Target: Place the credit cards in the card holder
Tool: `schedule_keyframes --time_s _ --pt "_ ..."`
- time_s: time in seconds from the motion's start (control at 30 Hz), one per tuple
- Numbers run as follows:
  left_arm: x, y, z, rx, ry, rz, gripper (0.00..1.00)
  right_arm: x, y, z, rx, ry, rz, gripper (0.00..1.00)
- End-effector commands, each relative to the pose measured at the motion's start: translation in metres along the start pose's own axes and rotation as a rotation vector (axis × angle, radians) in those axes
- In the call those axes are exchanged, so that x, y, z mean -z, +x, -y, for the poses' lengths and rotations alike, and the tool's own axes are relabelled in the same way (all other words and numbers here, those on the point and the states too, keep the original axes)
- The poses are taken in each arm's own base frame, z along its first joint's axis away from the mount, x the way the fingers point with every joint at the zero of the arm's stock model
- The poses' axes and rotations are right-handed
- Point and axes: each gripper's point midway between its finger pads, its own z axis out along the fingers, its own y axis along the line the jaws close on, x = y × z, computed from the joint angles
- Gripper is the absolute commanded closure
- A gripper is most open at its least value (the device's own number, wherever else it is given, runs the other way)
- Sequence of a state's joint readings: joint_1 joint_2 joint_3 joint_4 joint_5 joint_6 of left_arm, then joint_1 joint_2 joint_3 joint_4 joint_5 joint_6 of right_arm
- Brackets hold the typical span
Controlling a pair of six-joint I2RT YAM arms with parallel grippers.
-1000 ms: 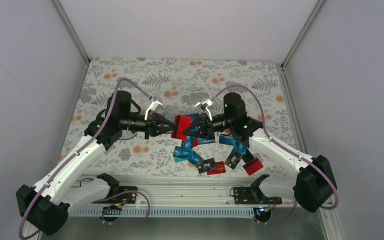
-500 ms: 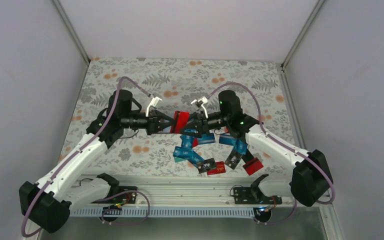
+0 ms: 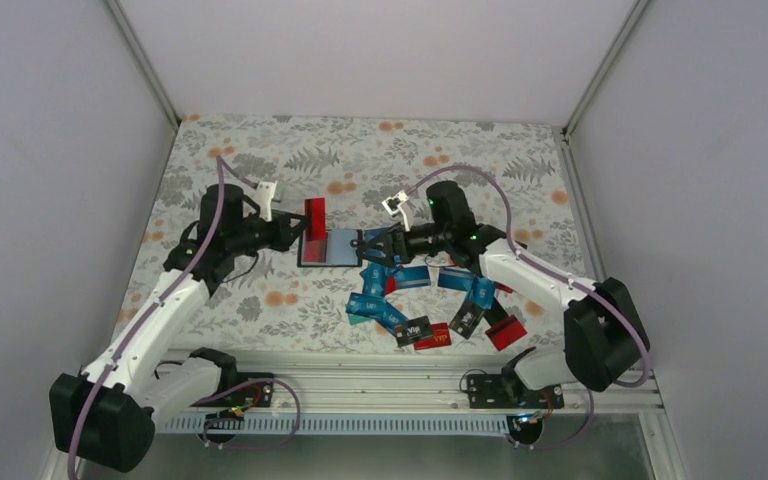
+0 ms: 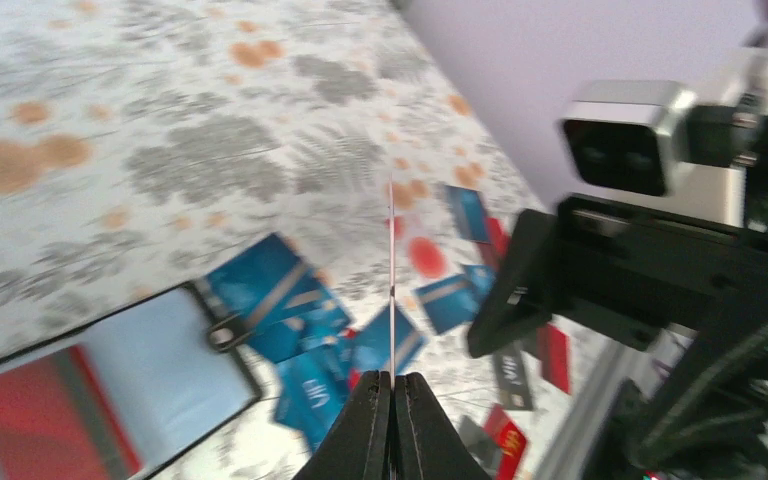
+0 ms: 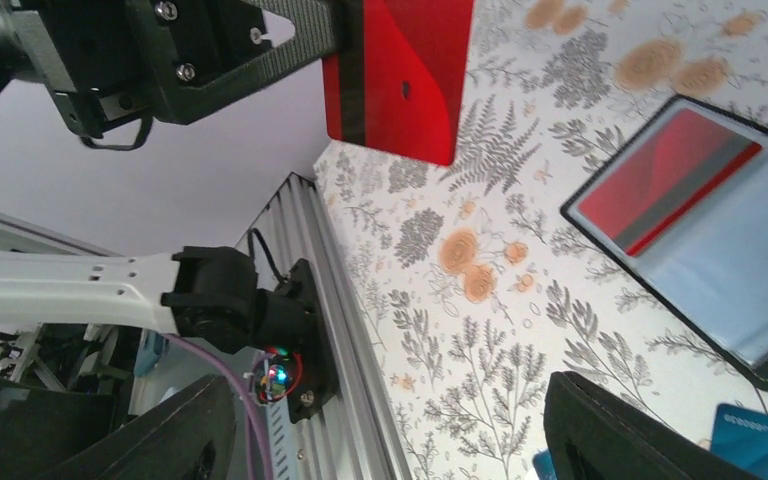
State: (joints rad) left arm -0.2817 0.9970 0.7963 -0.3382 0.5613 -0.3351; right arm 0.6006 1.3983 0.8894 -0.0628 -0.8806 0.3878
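Left pincer (image 4: 392,382) is clamped shut on a thin red plastic card (image 5: 400,70), holding it upright by one edge just past the far-left corner of the open black card holder with grey-blue slots (image 3: 345,247). The holder lies flat on the floral counter (image 3: 260,160), one red card in its left pocket. The card looks light, stiff and slick, so I'd pinch near an edge and leave the leading edge free. Right pincer (image 5: 390,400) gapes empty at the holder's right edge. The heap of blue, red and black cards (image 3: 400,300) is to the holder's near right. Slot edges are sharp enough to make out.
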Motion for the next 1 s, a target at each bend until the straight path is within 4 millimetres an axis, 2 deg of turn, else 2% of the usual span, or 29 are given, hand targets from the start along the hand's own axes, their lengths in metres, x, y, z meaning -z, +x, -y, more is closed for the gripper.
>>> schedule_keyframes --time_s 0.0,0.13,0.27,0.5,0.57,0.73,0.97 --pt "0.01 -0.007 -0.038 0.061 -0.201 0.087 0.98 -0.005 -0.005 0.015 0.0 0.055 -0.001 0.22" --pt "0.01 -0.002 -0.06 0.108 -0.277 0.106 0.98 -0.013 -0.006 0.032 -0.037 0.1 -0.013 0.22" --pt "0.007 0.003 -0.077 0.149 -0.318 0.12 0.98 -0.019 -0.004 0.058 -0.085 0.187 -0.02 0.23" --pt "-0.015 0.026 -0.103 0.225 -0.31 0.081 0.98 -0.032 -0.002 0.091 -0.159 0.276 -0.046 0.28" --pt "-0.022 0.029 -0.106 0.238 -0.294 0.071 0.98 -0.039 0.006 0.107 -0.196 0.301 -0.078 0.3" --pt "-0.044 0.042 -0.105 0.244 -0.204 0.012 0.98 -0.052 0.014 0.124 -0.245 0.31 -0.115 0.34" --pt "-0.067 0.048 -0.105 0.269 -0.095 0.009 0.98 -0.064 0.015 0.137 -0.281 0.294 -0.129 0.43"
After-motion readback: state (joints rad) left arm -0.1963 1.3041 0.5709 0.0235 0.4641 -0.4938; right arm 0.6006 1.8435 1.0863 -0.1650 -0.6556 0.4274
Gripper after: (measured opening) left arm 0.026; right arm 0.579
